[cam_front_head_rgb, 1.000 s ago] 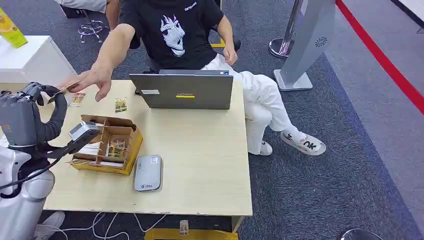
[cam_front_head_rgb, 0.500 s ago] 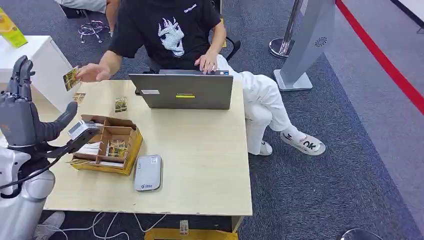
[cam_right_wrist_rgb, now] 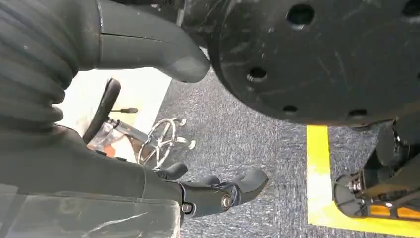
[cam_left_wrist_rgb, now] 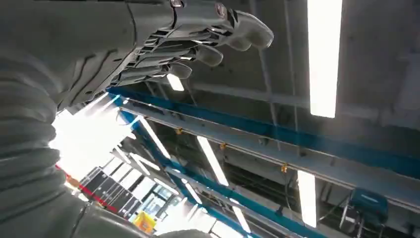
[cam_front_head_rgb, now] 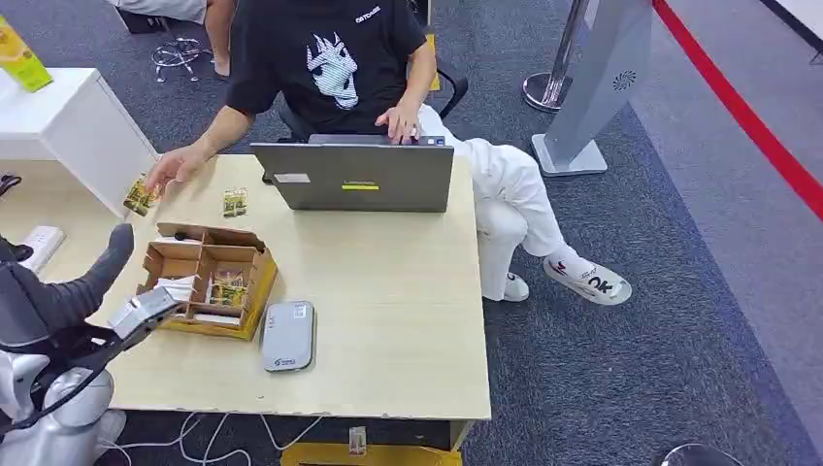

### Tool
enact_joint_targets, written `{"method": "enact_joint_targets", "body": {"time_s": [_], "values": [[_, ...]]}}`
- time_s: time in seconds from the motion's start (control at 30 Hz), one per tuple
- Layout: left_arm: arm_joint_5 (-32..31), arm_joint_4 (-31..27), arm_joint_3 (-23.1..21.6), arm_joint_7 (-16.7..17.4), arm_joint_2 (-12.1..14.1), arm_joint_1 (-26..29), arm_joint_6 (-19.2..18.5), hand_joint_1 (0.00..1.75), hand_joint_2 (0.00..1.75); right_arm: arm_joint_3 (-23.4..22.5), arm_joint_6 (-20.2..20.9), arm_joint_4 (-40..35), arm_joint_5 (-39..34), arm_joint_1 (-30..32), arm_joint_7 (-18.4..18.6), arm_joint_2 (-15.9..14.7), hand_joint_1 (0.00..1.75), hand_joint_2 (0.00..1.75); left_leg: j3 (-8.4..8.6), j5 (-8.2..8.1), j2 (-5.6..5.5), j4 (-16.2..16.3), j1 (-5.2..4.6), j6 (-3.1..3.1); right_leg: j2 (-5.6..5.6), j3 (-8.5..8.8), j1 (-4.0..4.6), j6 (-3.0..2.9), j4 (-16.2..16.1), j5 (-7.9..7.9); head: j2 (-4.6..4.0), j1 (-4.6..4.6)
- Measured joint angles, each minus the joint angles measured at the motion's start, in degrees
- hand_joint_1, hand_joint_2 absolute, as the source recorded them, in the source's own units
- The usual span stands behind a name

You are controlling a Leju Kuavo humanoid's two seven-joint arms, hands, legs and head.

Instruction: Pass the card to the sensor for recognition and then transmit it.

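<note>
Card (cam_front_head_rgb: 139, 195) in person's hand (cam_front_head_rgb: 173, 167)

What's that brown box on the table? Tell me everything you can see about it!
The box looks like brown cardboard with a yellow outside, open at the top, its flaps folded out. Dividers split it into compartments; some hold small cards and white papers. It sits flat on the table, near the left side, with a grey sensor lying close beside it. Nobody's hand is touching it.
</note>
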Motion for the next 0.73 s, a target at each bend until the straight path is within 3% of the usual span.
{"method": "enact_joint_targets", "body": {"time_s": [0.2,0.27,0.33,0.4,0.43,0.5,0.53,0.57,0.6,0.63,0.67,0.73], "values": [[1.7,-2.7,1.9,-0.8,-2.3,2.2,0.0,0.0,1.75,0.0,-0.3,0.0,-0.1,0.0,0.0,0.1,0.0,1.75,-0.02,0.01,-0.04,-0.1,0.01,0.0,-0.09,0.14,0.03,0.0,0.0,0.0,0.0,0.02],[11.4,-7.2,3.2,-6.9,-3.9,7.7,0.0,0.0,1.75,-0.2,-0.7,0.0,-1.4,0.0,0.0,0.4,0.0,1.75,0.18,-0.18,0.19,-0.1,-0.01,-0.12,0.24,0.37,0.0,-0.03,0.0,0.01,-0.02,0.11],[30.4,-15.1,4.7,-11.2,-6.0,16.3,-1.6,0.0,1.75,-0.5,-1.3,0.0,-2.8,0.7,-0.3,1.1,0.0,1.75,0.42,-0.35,0.69,0.0,-0.01,-0.03,0.67,0.38,0.0,-0.03,0.0,-0.07,0.0,-0.07],[45.2,-19.7,8.7,-11.3,-10.5,20.6,-10.8,0.0,1.75,-0.9,-2.3,0.0,-3.8,1.2,-0.5,2.0,0.0,1.75,0.3,-0.43,0.39,0.0,-0.01,0.11,0.33,0.38,0.0,0.17,-0.1,-0.31,0.0,-0.11],[49.5,-20.5,13.6,-11.4,-13.7,20.6,-18.8,0.0,1.75,-1.1,-2.7,0.0,-4.3,1.3,-0.6,2.4,0.0,1.75,0.24,-0.43,0.05,0.0,0.01,0.13,0.01,0.43,0.0,0.21,-0.1,-0.42,0.0,-0.15],[53.7,-20.5,25.0,-11.7,-20.2,20.2,-42.8,0.0,1.75,-1.7,-3.0,0.0,-5.2,1.2,-0.9,3.0,0.0,1.75,0.34,-0.47,-0.13,0.0,0.0,0.11,-0.15,0.59,0.0,0.14,-0.1,-0.56,0.0,0.39],[54.4,-19.7,32.7,-11.8,-22.0,20.2,-54.8,0.0,1.75,-1.8,-3.1,0.0,-5.5,1.3,-1.0,3.3,0.0,1.75,0.48,-0.53,0.01,0.0,0.0,0.01,-0.01,0.55,0.0,0.07,-0.1,-0.51,0.0,0.44],[54.9,-18.7,38.5,-11.8,-23.6,19.8,-62.4,0.0,1.75,-2.0,-3.3,0.0,-5.9,1.5,-1.0,3.5,0.0,1.75,0.52,-0.53,0.12,0.0,0.0,0.0,0.11,0.56,0.0,0.06,-0.1,-0.5,0.0,0.33],[55.1,-17.8,43.0,-11.8,-25.4,19.4,-67.1,0.0,1.75,-2.0,-3.5,0.0,-6.0,1.6,-1.0,3.8,0.0,1.75,0.52,-0.53,0.13,0.0,0.01,0.0,0.11,0.56,0.01,0.03,-0.1,-0.47,0.0,0.2],[55.7,-16.4,47.5,-11.8,-26.7,18.9,-69.0,0.0,1.75,-2.2,-3.7,0.0,-6.2,1.6,-1.0,3.9,0.0,1.75,0.51,-0.53,0.11,0.0,0.0,0.0,0.08,0.58,0.0,0.04,-0.1,-0.48,0.0,0.22],[56.6,-13.9,50.0,-10.9,-27.4,17.9,-68.6,0.0,1.75,-2.4,-3.8,0.0,-6.5,1.6,-1.0,4.0,0.0,1.75,0.53,-0.53,0.09,0.0,-0.02,0.0,0.05,0.59,-0.02,0.04,-0.1,-0.49,0.0,0.26],[60.6,-0.2,60.8,-8.1,-28.5,13.8,-65.8,0.0,1.75,-3.0,-4.0,0.1,-7.2,1.5,-1.0,4.5,0.0,1.75,0.68,-0.53,0.02,-0.1,-0.02,-0.01,-0.01,0.91,-0.01,0.0,-0.1,-0.55,0.0,0.28]]}}
